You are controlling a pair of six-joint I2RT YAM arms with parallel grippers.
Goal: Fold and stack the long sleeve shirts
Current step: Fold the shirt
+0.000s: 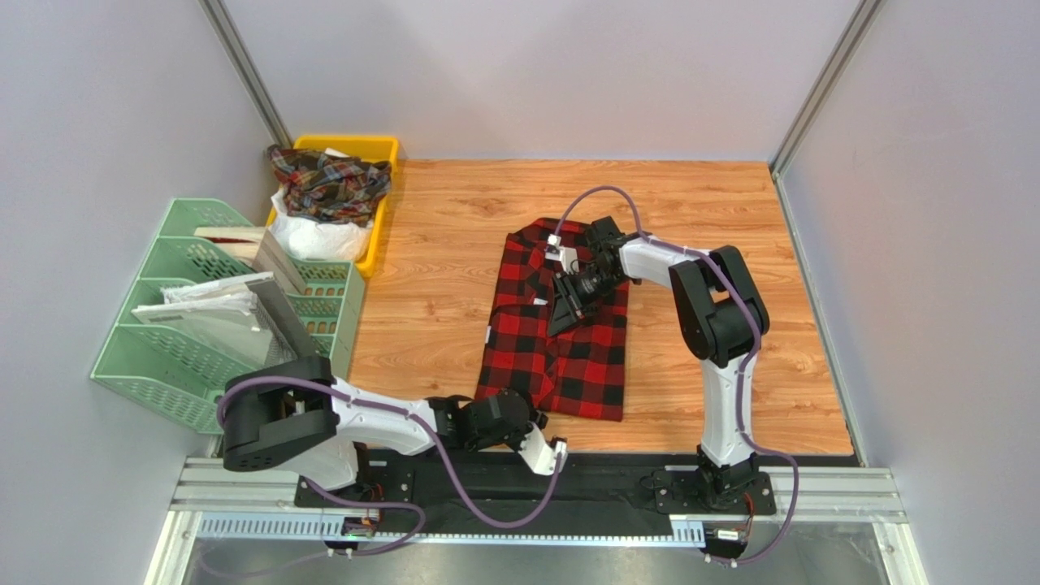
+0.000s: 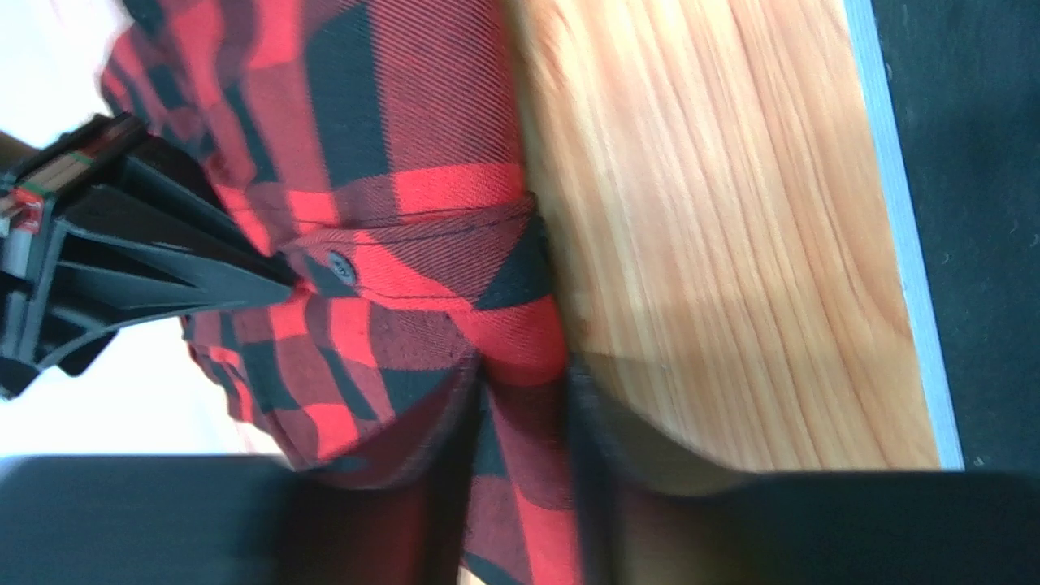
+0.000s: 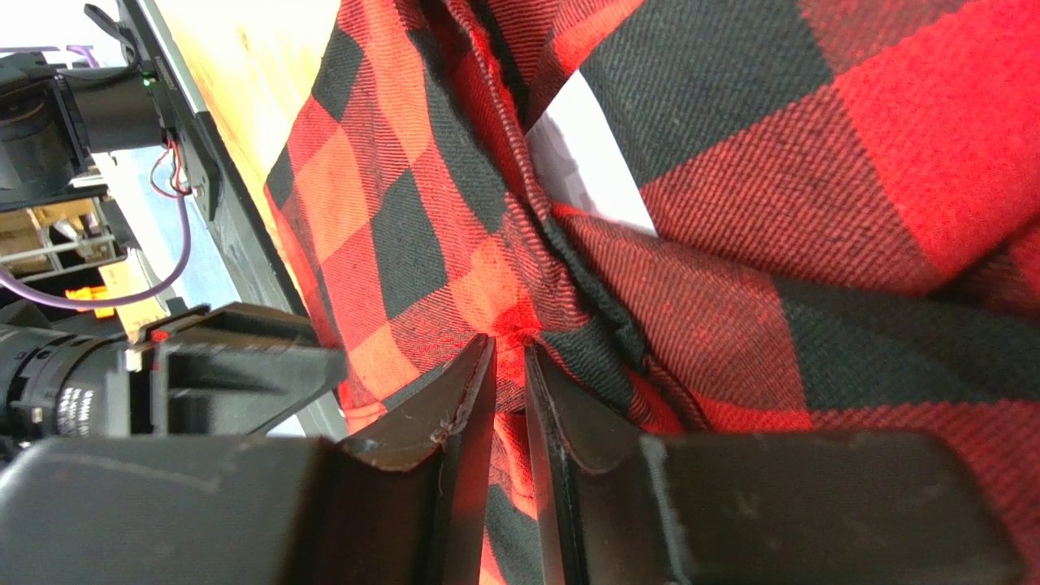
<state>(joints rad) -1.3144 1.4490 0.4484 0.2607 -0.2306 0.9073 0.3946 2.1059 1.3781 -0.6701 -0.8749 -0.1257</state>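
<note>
The shirt (image 1: 562, 354) lies on the table (image 1: 658, 379), long axis running 12 to 6 from above. My right gripper (image 3: 507, 354) pinches a fold near the middle of the shirt. My left gripper (image 1: 527, 412), nearer 6, is closing on the hem.

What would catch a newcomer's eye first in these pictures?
The bright red-and-black checked shirt lying on the wooden table, with the right end effector pinching its fabric near the white label. Next, the yellow bin at the far left, holding another, darker plaid garment.
</note>
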